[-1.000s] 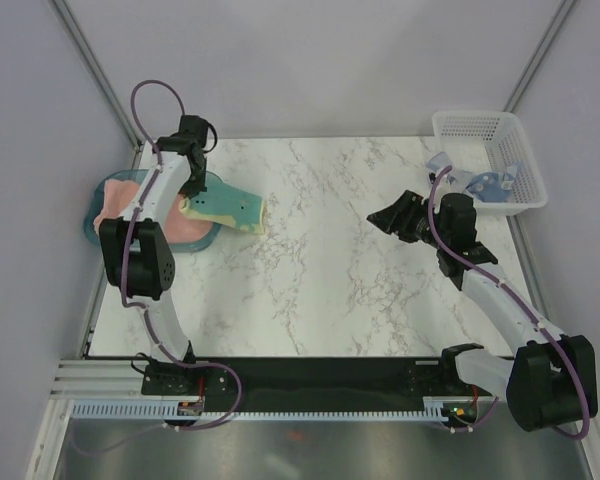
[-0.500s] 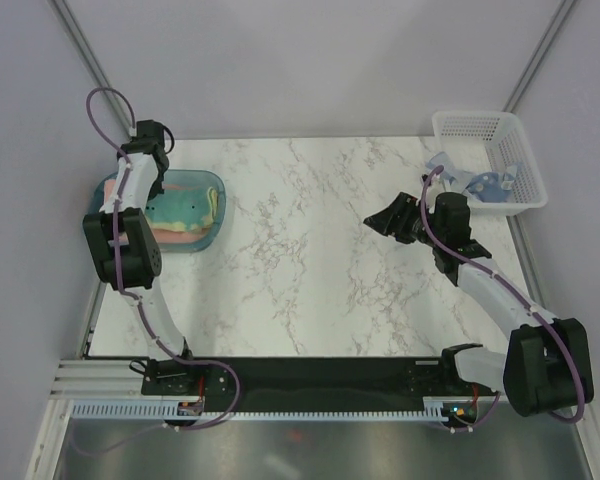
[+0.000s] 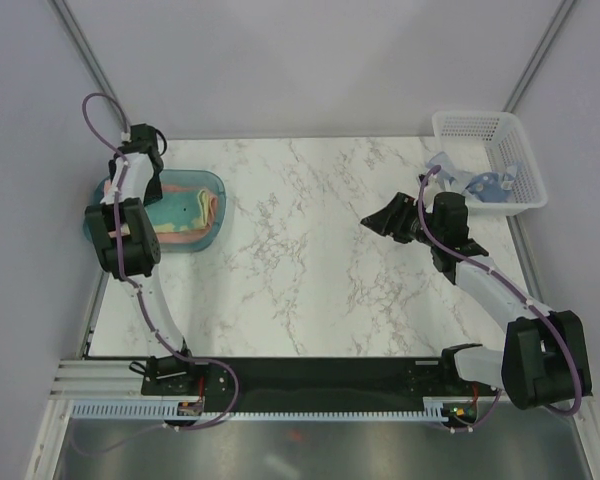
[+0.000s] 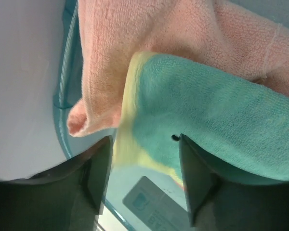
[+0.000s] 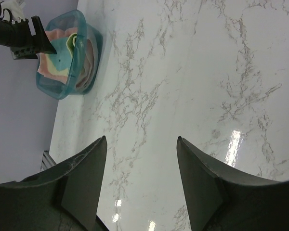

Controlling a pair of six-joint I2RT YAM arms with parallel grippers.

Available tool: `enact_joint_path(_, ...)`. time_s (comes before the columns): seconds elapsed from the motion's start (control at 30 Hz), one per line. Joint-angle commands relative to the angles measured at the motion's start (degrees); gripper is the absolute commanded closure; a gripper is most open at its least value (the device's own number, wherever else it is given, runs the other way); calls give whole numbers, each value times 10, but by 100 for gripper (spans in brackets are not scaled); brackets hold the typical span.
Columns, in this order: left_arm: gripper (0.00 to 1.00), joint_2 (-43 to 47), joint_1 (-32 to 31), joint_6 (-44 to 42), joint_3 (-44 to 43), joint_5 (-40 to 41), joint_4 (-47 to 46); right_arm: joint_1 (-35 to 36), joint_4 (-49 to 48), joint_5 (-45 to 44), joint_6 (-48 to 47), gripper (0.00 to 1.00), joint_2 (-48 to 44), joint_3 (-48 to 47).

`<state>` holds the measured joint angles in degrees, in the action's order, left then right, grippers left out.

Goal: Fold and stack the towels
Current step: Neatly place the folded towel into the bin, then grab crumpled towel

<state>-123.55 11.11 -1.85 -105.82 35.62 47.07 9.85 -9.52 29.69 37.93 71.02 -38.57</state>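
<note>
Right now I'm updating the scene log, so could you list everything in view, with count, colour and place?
pink towel: one, salmon-pink, in the tray, underneath
yellow-teal towel: one, pale yellow with teal, on the pink towel
blue towel: one, light blue, in the basket
tray: one, translucent teal, far left of the table
basket: one, white mesh, far right corner
table: one, white marble
left arm: one, black and white, reaching over the tray
right arm: one, black and white, over the table's right side
left tool: one, black, open, just above the yellow-teal towel
right tool: one, black, open, empty
</note>
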Motion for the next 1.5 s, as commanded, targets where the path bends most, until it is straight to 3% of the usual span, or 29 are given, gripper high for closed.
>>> enact_joint_path(0.0,9,54,-4,13,-23,22,-13,-1,-28,0,-5,32,-1,1)
enact_joint_path(0.03,1,65,-6,33,-19,14,-12,-2,-26,-4,-6,31,-2,2)
enact_joint_path(0.2,0,109,-31,54,2,60,-11,-3,5,-16,-15,28,-17,-10)
enact_joint_path(0.3,0,143,-39,87,13,27,-8,-2,31,-38,-18,27,-37,-26)
enact_joint_path(0.43,0,197,-78,116,39,-99,-8,-2,90,-72,-17,27,-53,-74)
enact_joint_path(0.5,0,218,-133,134,52,-188,-14,-2,94,-107,-12,27,-61,-98)
enact_joint_path(0.73,0,294,-348,147,119,-335,-80,-2,207,-253,-79,28,-41,-214)
enact_joint_path(0.87,0,371,-405,158,184,-432,-145,-13,210,-384,-128,29,-9,-300)
enact_joint_path(0.93,0,435,-409,173,245,-508,-201,-32,229,-403,-146,29,43,-344)
enact_joint_path(1.03,0,512,-409,190,325,-605,-260,-82,315,-393,-154,30,161,-457)
enact_joint_path(1.07,0,528,-409,191,337,-607,-260,-95,338,-408,-159,30,189,-515)
enact_joint_path(1.17,0,576,-407,177,380,-608,-255,-137,390,-432,-169,30,270,-574)
enact_joint_path(1.3,0,606,-408,158,410,-592,-242,-202,405,-318,-186,32,315,-572)
enact_joint_path(1.47,0,605,-408,155,417,-607,-240,-261,382,-250,-247,37,310,-499)
